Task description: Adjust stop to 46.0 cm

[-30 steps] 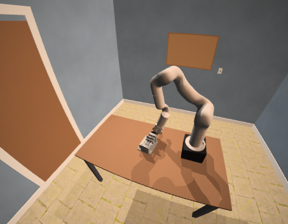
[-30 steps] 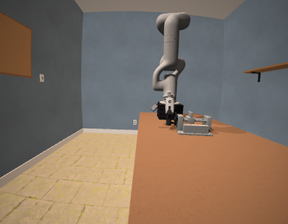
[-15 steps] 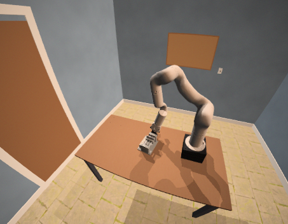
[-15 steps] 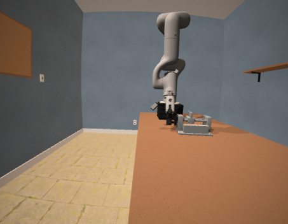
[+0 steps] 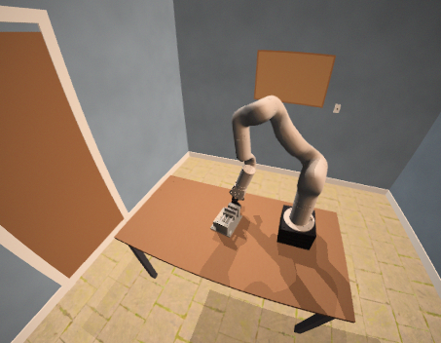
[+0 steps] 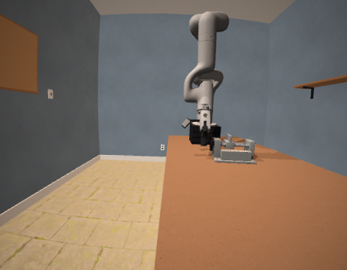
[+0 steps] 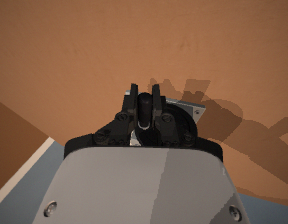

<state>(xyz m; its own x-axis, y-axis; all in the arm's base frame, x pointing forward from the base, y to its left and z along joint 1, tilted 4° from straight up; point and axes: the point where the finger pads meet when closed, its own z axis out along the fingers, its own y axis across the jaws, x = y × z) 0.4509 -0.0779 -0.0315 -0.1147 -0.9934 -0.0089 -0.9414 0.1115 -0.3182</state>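
Note:
The grey stop device (image 5: pixel 227 223) (image 6: pixel 236 156) stands on the table, with a corner of its base plate (image 7: pixel 199 109) showing in the wrist view. Its stop, a grey carriage (image 6: pixel 230 144), sits between the two end blocks, nearer the handwheel end. The scale reading is too small to tell. The black handwheel (image 7: pixel 187 119) (image 6: pixel 211 144) is at the device's end, partly hidden by the fingers in the wrist view. My gripper (image 7: pixel 144 93) (image 6: pixel 204 143) (image 5: pixel 235 200) is at that wheel, shut on its dark upright handle (image 7: pixel 145 104), with one finger on each side.
The brown table (image 5: pixel 167 214) (image 6: pixel 239 207) carries the device and the arm's black base (image 5: pixel 296 237) (image 6: pixel 194 134), which stands behind the device in the exterior view. A wall shelf (image 6: pixel 324 82) is at the right of that view.

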